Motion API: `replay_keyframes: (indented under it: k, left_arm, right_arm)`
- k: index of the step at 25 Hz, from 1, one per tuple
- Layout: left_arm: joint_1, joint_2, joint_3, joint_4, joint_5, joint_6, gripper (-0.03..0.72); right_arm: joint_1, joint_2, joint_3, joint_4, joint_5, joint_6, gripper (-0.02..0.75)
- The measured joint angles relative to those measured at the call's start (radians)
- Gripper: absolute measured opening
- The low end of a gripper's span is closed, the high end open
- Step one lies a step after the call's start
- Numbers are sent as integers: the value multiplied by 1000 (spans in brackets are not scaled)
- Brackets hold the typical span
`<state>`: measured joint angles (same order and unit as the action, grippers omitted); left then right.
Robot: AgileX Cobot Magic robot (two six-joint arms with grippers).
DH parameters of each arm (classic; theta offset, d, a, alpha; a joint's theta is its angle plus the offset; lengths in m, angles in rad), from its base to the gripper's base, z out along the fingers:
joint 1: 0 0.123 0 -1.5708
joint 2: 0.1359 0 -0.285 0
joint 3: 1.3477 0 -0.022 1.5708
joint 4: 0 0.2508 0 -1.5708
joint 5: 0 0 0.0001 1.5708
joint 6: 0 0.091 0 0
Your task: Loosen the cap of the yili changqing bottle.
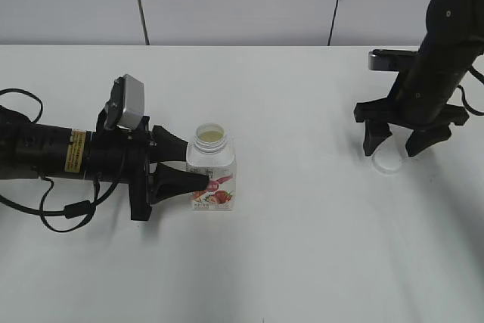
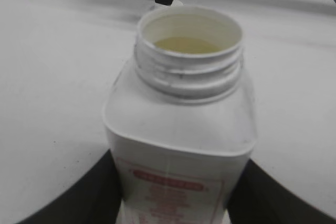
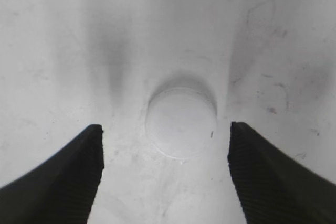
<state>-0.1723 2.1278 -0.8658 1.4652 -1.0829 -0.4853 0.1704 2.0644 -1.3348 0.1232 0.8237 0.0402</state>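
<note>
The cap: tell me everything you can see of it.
The cap is a small round white plastic disc, off the bottle and lying flat on the white table, far to the bottle's right. The right gripper stands open above it, fingers either side, not touching. Its ribbing cannot be made out.

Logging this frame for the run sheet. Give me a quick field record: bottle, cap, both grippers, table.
bottle: upright, neck open, pale liquid visible inside
cap: off the bottle, lying flat on the table
left gripper: shut on the bottle's body from the side
right gripper: open, above the cap with a finger on either side, not touching it
table: white, scuffed
</note>
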Motion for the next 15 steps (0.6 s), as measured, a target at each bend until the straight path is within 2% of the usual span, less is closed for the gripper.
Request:
replay_keyframes:
  k: [2,5,8,12,15]
  left_arm:
    - [1,0,0,7,0,0,393]
    - [4,0,0,37,0,0,503]
    - [12,-3,0,51,1,0,573]
    - [48,-14,0,85,1,-11,577]
    - [87,-28,0,159,9,-45,577]
  right_arm:
    - [7,0,-12,2,16,-5,579]
    - [22,-1,-24,7,36,-10,580]
    - [26,-9,-25,13,45,-12,582]
    - [26,-53,-25,16,49,-17,582]
    - [26,-111,-25,17,52,-20,582]
